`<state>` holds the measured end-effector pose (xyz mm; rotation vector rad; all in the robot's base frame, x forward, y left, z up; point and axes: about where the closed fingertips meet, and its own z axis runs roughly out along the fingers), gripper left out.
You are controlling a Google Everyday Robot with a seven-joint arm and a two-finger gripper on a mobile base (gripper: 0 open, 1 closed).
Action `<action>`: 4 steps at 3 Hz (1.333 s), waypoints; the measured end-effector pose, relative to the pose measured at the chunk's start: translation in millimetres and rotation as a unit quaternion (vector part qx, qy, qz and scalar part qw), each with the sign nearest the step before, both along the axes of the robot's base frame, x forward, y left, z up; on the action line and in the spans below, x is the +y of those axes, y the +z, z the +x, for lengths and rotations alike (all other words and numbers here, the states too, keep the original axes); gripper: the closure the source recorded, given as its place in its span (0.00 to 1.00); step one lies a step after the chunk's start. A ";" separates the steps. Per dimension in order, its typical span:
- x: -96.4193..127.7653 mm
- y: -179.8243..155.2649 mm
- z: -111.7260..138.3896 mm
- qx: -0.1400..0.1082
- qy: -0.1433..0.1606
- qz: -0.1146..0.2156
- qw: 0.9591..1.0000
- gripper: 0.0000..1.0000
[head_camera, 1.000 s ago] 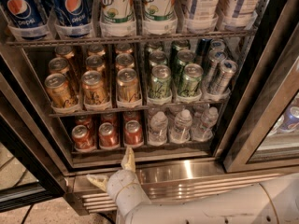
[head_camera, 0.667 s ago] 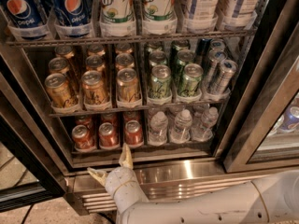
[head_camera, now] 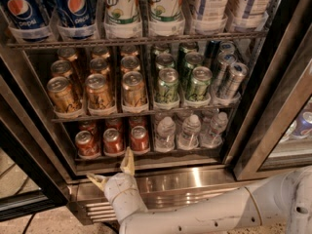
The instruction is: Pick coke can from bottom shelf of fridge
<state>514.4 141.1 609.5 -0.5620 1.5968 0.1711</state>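
Gaping hand (head_camera: 113,172) below red coke can (head_camera: 139,138).

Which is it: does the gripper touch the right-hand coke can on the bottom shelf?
Cannot tell. The camera view puts one fingertip of the open gripper right beside the coke can, showing neither gap nor contact plainly.
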 end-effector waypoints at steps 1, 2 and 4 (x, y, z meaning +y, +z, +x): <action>1.1 -0.4 3.6 -0.011 -0.015 0.007 1.000 0.23; -0.8 -1.6 6.0 -0.018 -0.030 0.012 0.999 0.31; -3.9 -2.3 9.9 -0.023 -0.044 0.015 0.999 0.40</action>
